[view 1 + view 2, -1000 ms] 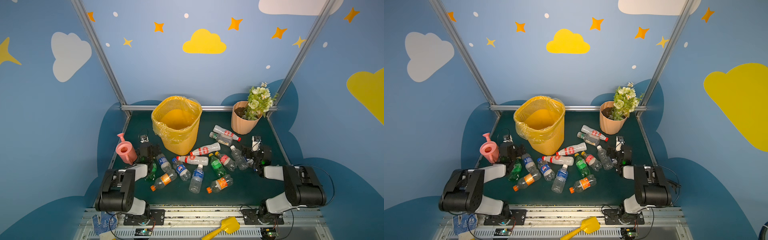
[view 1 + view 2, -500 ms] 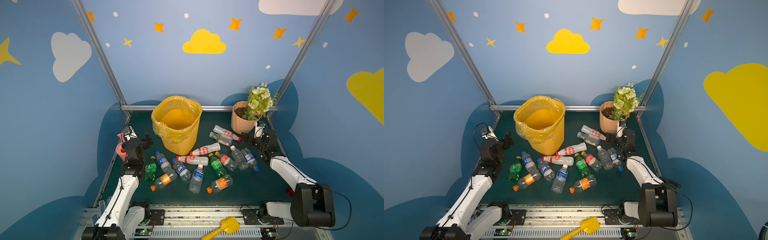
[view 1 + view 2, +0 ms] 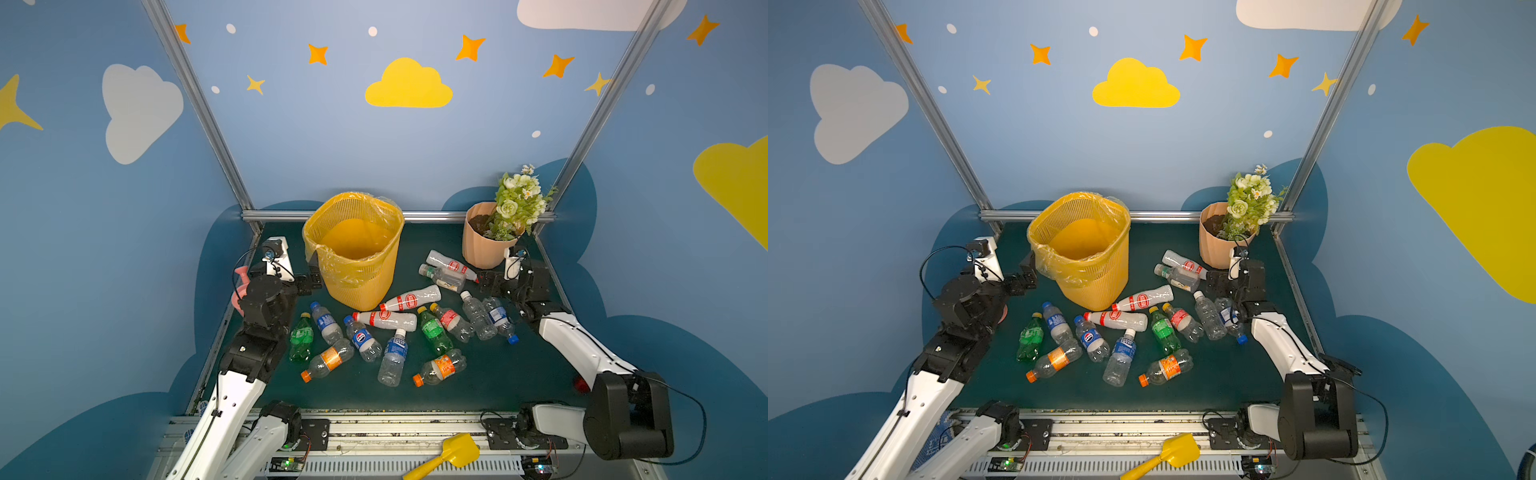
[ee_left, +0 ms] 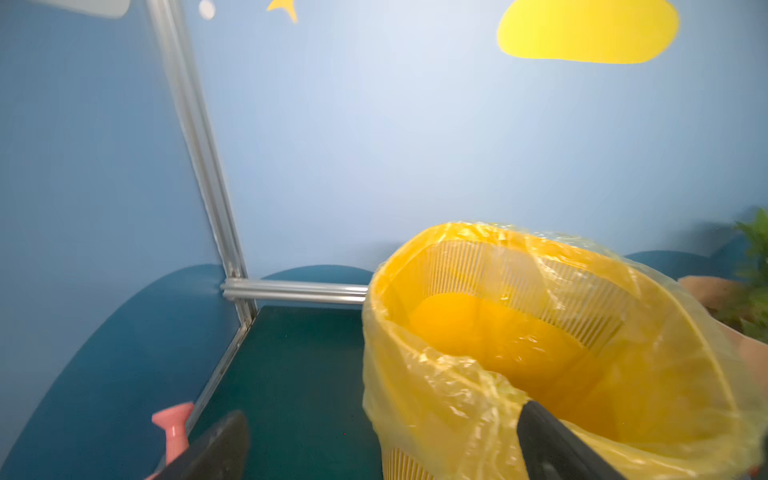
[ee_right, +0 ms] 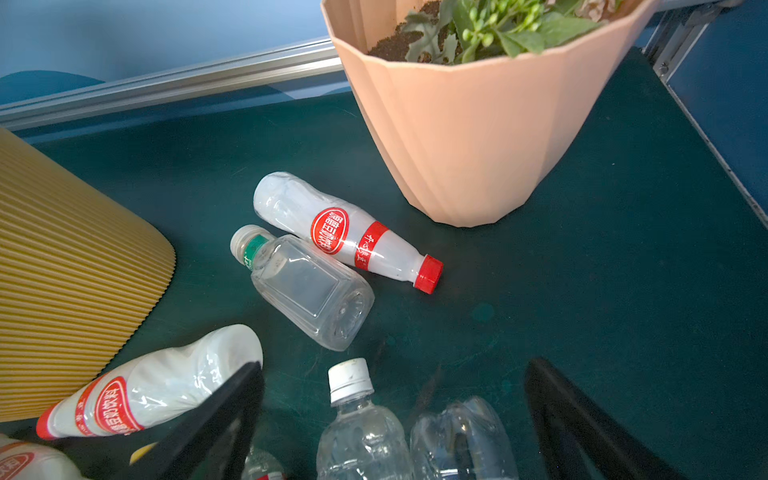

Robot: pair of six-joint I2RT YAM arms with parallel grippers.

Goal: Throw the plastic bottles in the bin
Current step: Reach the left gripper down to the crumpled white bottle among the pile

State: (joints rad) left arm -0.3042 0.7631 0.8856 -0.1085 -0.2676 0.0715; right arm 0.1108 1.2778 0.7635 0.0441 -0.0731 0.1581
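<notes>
The bin [image 3: 353, 249] [image 3: 1079, 253], a yellow mesh basket lined with a bag, stands at the back of the green table; its inside looks empty. Several plastic bottles lie in front of it and to its right, such as a green one [image 3: 301, 338] and a white one with a red label [image 3: 411, 299]. My left gripper [image 3: 309, 278] [image 4: 384, 424] is open beside the bin's left wall, holding nothing. My right gripper [image 3: 488, 282] [image 5: 397, 374] is open above a clear white-capped bottle [image 5: 357, 424], near a red-capped white bottle [image 5: 340, 232] and a square clear one [image 5: 307, 286].
A pink watering can [image 3: 239, 286] [image 4: 174, 428] sits behind my left arm at the table's left edge. A peach flower pot [image 3: 482, 245] [image 5: 478, 124] stands at the back right. A metal rail [image 3: 432, 216] closes the back. A yellow scoop [image 3: 449, 455] lies at the front.
Both arms have unfolded from a low pose and reached back: the left gripper to the bin's left side, the right gripper to the bottles below the flower pot. No bottle has moved.
</notes>
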